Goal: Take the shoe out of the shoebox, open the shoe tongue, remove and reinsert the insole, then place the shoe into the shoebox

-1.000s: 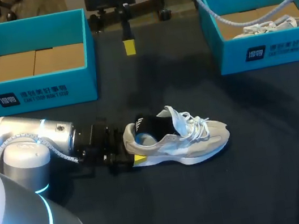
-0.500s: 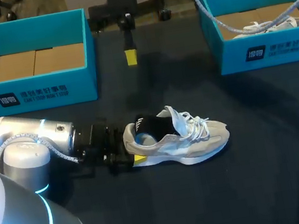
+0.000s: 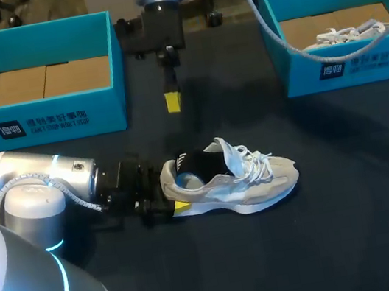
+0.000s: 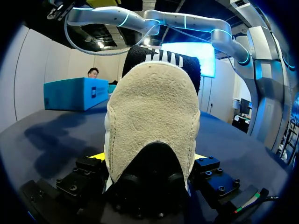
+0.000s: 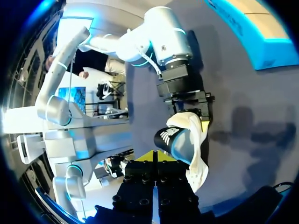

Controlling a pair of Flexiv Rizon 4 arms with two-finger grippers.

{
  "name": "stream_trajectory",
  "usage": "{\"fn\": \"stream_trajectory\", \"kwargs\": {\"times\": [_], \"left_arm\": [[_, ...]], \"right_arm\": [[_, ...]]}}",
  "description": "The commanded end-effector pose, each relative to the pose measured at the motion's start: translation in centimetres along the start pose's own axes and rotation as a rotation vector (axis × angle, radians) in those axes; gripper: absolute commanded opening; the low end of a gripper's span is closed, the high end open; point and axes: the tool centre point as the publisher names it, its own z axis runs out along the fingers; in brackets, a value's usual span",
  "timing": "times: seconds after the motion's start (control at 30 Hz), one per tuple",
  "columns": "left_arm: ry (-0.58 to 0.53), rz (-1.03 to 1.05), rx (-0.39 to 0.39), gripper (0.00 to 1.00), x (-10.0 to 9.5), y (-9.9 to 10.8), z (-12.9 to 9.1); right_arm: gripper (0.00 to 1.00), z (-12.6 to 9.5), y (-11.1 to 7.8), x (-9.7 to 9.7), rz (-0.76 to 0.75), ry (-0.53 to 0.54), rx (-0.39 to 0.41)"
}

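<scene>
Work at this point seems to centre on the tongue point(image 3: 221, 153) of the shoe point(image 3: 239, 186), which stands on its sole on the tabletop point(image 3: 308, 246), outside both boxes, with its toe toward my right. The left claw point(image 3: 173, 191) is closed on the heel, with a yellow-tipped finger against each side of it, as the left wrist view shows. The right claw point(image 3: 172, 101) hangs above the tabletop, well apart from the shoe, between the empty shoebox point(image 3: 40, 115) and the other shoebox point(image 3: 349, 66). Its fingers are pressed together and hold nothing.

To do this step well, the right claw should part its fingers before it comes down. It should descend over the collar from above and pinch the tongue's upper edge. It should avoid the laces point(image 3: 258, 161), which lie loose across the front and would likely drag the whole upper along. The pull probably wants to go forward and up, toward the toe.

The left claw's part is to press the heel down firmly so the shoe neither lifts nor swivels. Too shallow a pinch may slip off the thin fabric. Too deep a reach could catch the insole, which I can make out inside. A wide opening should ease the insole's removal.
</scene>
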Motion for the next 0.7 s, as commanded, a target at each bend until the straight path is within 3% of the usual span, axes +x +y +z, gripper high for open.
{"fn": "stream_trajectory", "kwargs": {"times": [0.03, 0.37, 0.43, 0.47, 0.7], "left_arm": [[-0.001, 0.0, -0.001, 0.0, 0.0, 0.1, 0.1], [-0.001, 0.0, -0.001, 0.0, 0.0, 0.1, 0.1], [-0.001, 0.0, -0.001, 0.0, 0.0, 0.1, 0.1], [-0.001, 0.0, -0.001, 0.0, 0.0, 0.1, 0.1], [-0.001, 0.0, -0.001, 0.0, 0.0, 0.1, 0.1]], "right_arm": [[0.0, 1.8, -0.1, -0.2, 0.008, 0.017, -0.03], [0.0, 4.5, 0.5, -1.2, 0.019, 0.05, -0.068], [0.18, 4.9, 0.4, -1.3, 0.018, 0.058, -0.07], [0.31, 5.2, 0.3, -1.4, 0.018, 0.06, -0.075], [0.36, 6.0, -0.2, -1.3, 0.01, 0.09, -0.084]]}}
